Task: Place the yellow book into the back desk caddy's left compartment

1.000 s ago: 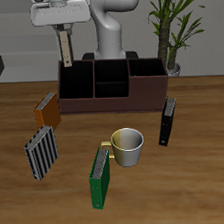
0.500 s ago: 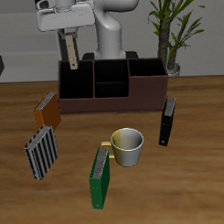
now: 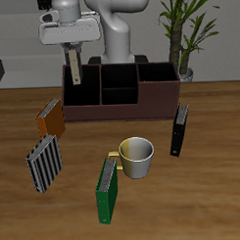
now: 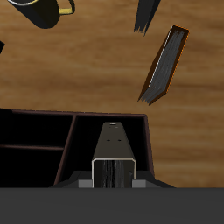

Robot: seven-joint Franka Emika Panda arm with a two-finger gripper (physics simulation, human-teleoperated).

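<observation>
My gripper (image 3: 71, 51) is shut on the yellow book (image 3: 75, 70), a slim grey book with a pale tan edge that hangs upright from the fingers. The book's lower end is at the rim of the back desk caddy (image 3: 122, 110), over its large undivided left compartment (image 3: 84, 90). In the wrist view the book (image 4: 114, 156) shows end-on between my fingers, with the black-lined bay (image 4: 86, 144) below it and the caddy's brown wall (image 4: 150, 149) beside it.
An orange-brown book (image 3: 49, 119) leans beside the caddy's end and also shows in the wrist view (image 4: 164, 66). A striped book (image 3: 42, 162), a green book (image 3: 107, 189), a cream mug (image 3: 137, 157) and a black book (image 3: 179, 130) stand nearer the front. A plant (image 3: 183, 32) stands behind.
My gripper has come down with the book, from well above the caddy to the rim of the large end bay, after a small sideways shift.
</observation>
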